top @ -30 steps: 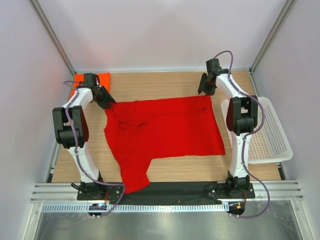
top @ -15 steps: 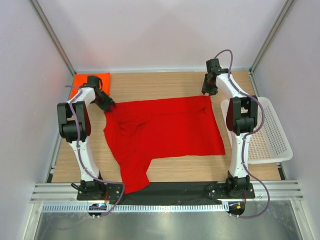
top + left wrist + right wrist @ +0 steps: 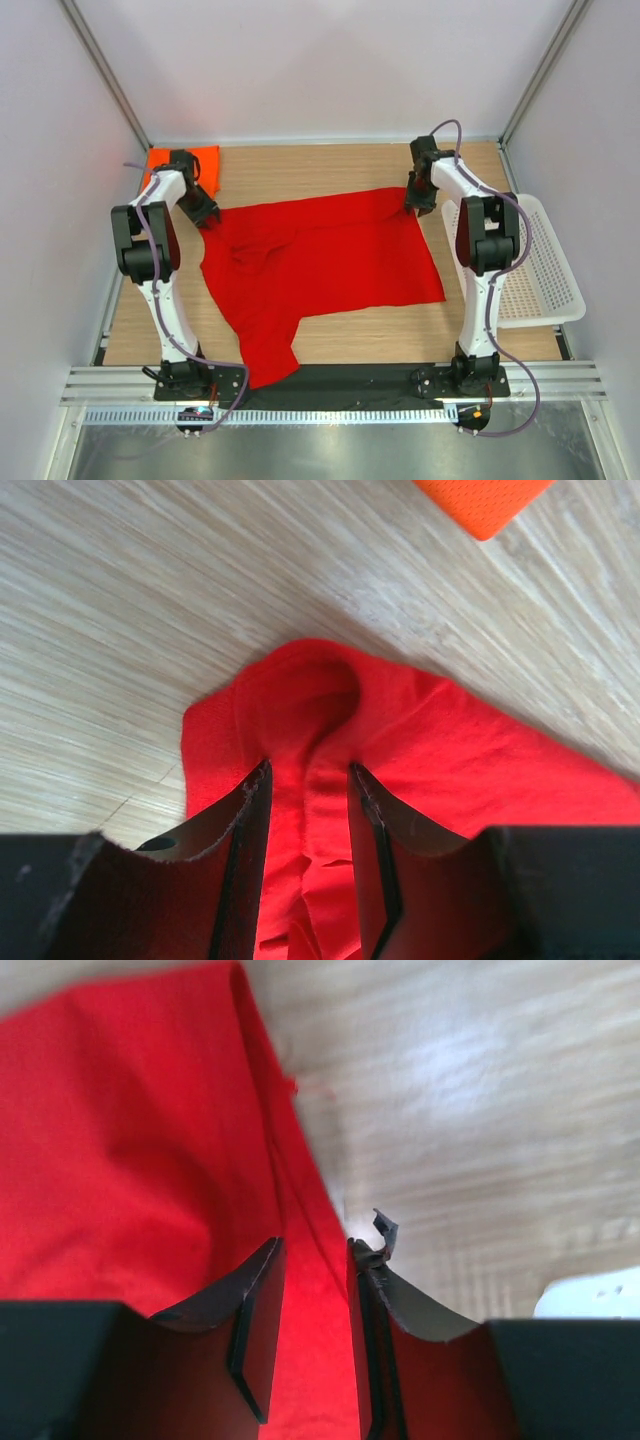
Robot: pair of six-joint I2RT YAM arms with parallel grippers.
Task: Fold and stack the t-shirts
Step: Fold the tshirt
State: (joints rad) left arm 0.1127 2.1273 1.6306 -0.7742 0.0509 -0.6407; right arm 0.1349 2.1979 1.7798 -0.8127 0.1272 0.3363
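Plain deep-red t-shirt (image 3: 320, 255); plain bright-orange t-shirt (image 3: 207, 160); white basket (image 3: 553, 258), mesh-patterned with small holes; pale tan table (image 3: 330, 165), streaked with wood grain.

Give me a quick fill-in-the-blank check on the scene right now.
1. The left gripper and right gripper are each open over the spread t-shirt, which is ___.
2. The orange t-shirt lies at the far ___ corner of the table.
3. The white basket sits at the table's ___ side.
Missing: red; left; right.
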